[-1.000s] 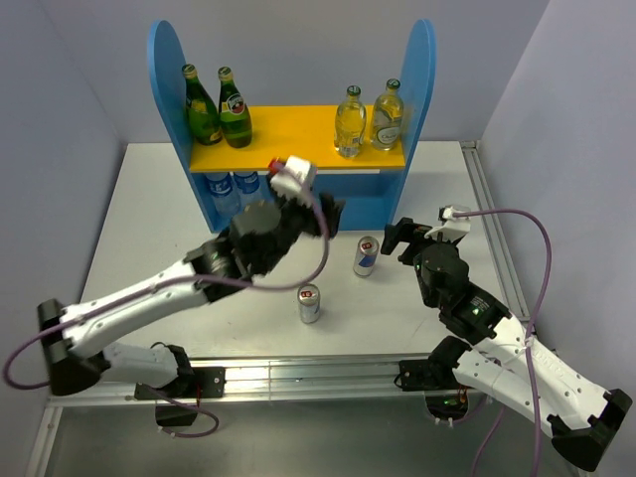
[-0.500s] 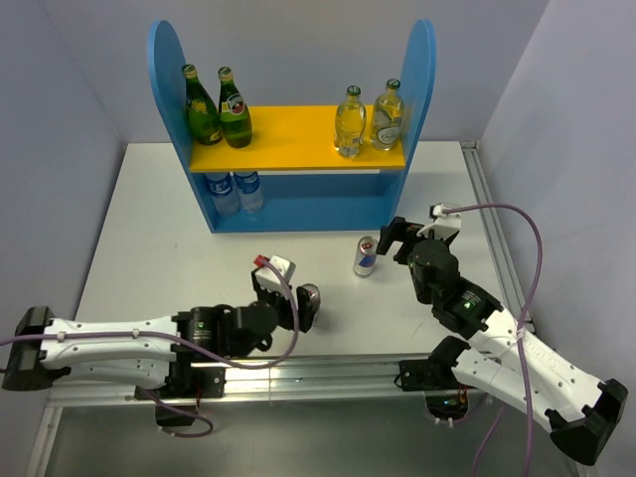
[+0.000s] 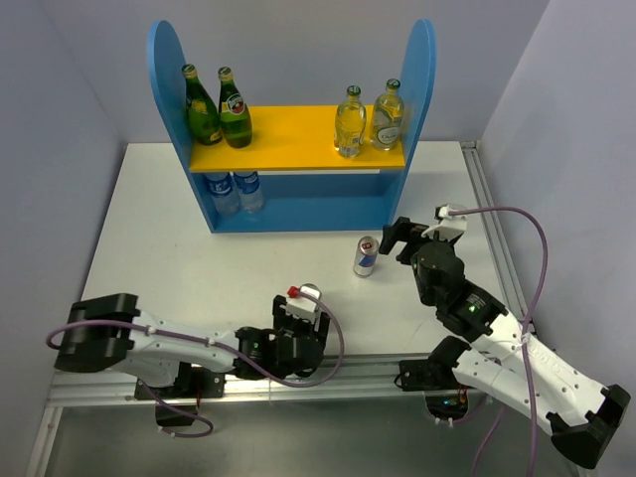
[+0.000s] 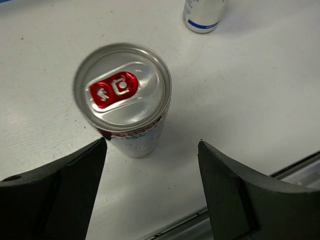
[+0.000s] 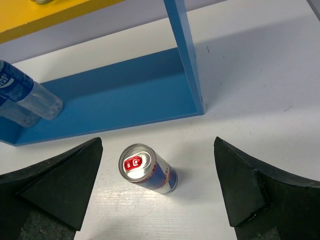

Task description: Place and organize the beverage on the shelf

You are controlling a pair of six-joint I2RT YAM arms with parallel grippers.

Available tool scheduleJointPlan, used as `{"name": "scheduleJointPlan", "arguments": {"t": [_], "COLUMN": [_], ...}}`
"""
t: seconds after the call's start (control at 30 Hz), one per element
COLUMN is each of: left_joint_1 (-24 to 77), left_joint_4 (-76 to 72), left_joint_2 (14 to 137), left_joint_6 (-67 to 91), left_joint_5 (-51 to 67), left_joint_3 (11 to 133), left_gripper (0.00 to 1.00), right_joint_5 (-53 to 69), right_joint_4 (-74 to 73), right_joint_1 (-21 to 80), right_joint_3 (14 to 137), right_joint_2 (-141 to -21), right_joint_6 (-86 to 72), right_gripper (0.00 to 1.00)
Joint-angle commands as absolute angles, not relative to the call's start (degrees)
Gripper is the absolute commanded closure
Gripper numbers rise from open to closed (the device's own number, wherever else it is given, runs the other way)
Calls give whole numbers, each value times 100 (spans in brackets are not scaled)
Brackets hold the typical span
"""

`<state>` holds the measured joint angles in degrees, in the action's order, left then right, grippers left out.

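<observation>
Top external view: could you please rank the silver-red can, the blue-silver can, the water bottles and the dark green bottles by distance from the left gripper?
From the left gripper:
1. the silver-red can, just ahead of its open fingers, near the front edge.
2. the blue-silver can, farther back and to the right.
3. the water bottles, on the lower tier of the shelf, left side.
4. the dark green bottles, on its top board, left side.

A white table fills the view, boxed in by plain, pale grey-blue walls: a back wall, a left wall and a right wall. A metal rail runs along its near edge, and a side rail runs along the right. Below lies a grey surface, possibly floor. The light is even and the shadows are soft.
</observation>
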<state>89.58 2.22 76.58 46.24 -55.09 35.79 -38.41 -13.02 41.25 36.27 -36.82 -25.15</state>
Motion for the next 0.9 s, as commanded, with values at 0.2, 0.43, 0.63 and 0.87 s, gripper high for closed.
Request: {"name": "scheduleJointPlan", "arguments": {"t": [0.2,0.43,0.63,0.87], "left_joint_1": [8342,7963,7717,7181], "left_joint_4": [-1941,-2768,-3303,-3971], "left_joint_2": [8972,9650,9817,9738], "left_joint_6": [3912,3613,3464,2735], "left_joint_5": [-5494,-5589,-5652,-5381], "left_joint_3": [3428,3533,3525,3709], "left_gripper": [23,35,76,100], "right_joint_5": [-4043,-4017,-4025,-3990], "right_joint_4": [-1283,-1257,-1239,-1195], "right_joint_1": [4131,4131,4131,4131], "right_joint_3": [3595,3568,3568,3551], "right_joint_2": [-3533,-3524,-3568,-3586], "right_joint_6": [-2602,-2628,-2628,-2637], "right_gripper": [1,1,1,1]}}
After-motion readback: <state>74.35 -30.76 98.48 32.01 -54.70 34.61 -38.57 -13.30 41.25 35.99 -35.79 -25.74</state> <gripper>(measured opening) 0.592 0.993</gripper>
